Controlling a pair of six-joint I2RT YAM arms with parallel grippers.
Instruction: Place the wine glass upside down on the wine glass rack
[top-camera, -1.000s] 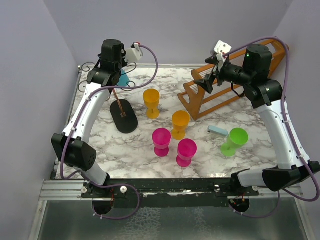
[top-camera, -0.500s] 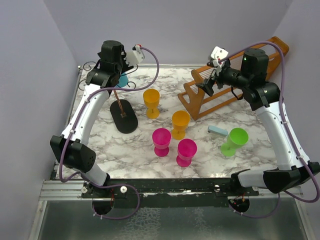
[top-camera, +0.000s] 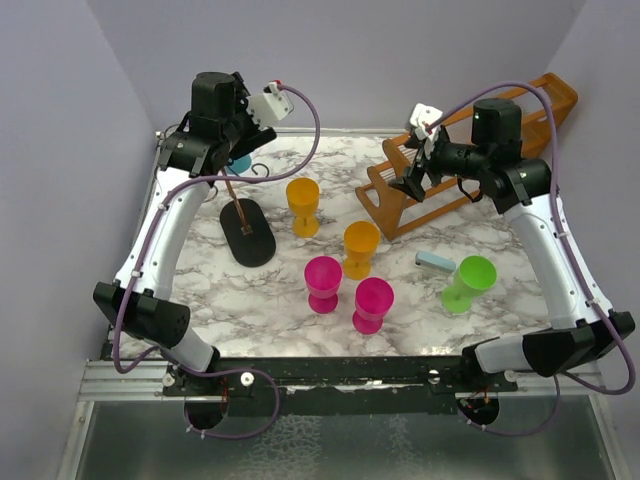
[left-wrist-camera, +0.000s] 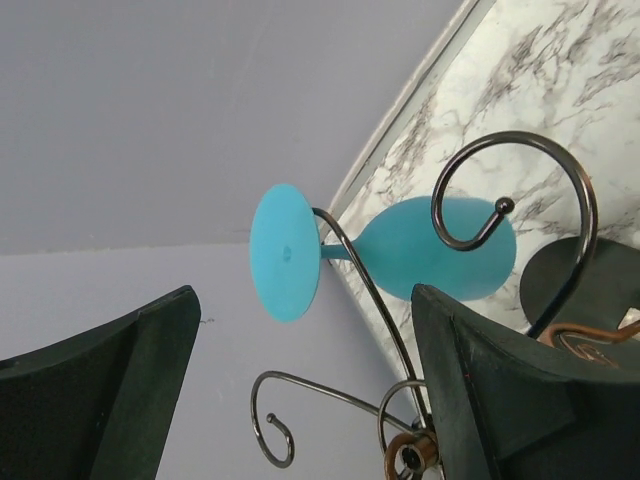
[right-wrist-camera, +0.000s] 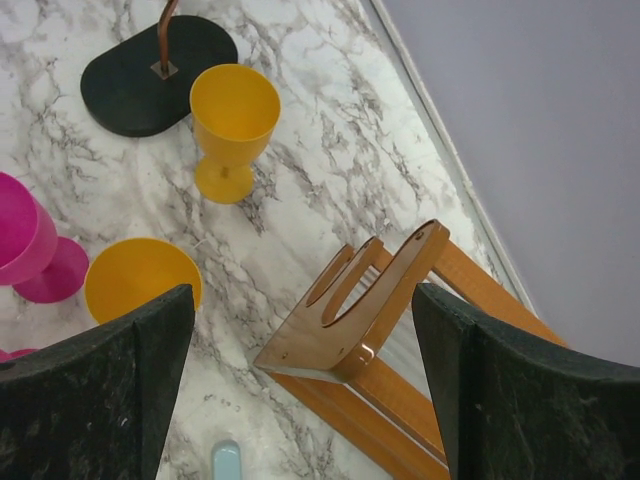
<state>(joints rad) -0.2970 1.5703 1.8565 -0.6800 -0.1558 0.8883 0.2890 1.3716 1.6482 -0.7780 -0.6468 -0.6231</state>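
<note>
blue wine glass hangs by its stem on the wire rack, far left | left gripper spread wide, holding nothing | right gripper also open, empty, above the wooden rack | risk imo: a finger clips a hook while backing off, so the glass slips out or the rack tips

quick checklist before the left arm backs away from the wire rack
1. Blue plastic wine glass hanging bowl-down on the dark wire rack: ok
2. Its foot fully seated behind the hook: cannot tell
3. Left tool open, fingers clear of the glass: ok
4. Right tool open and empty: ok
5. Rack's black base flat on the marble table: ok
</note>
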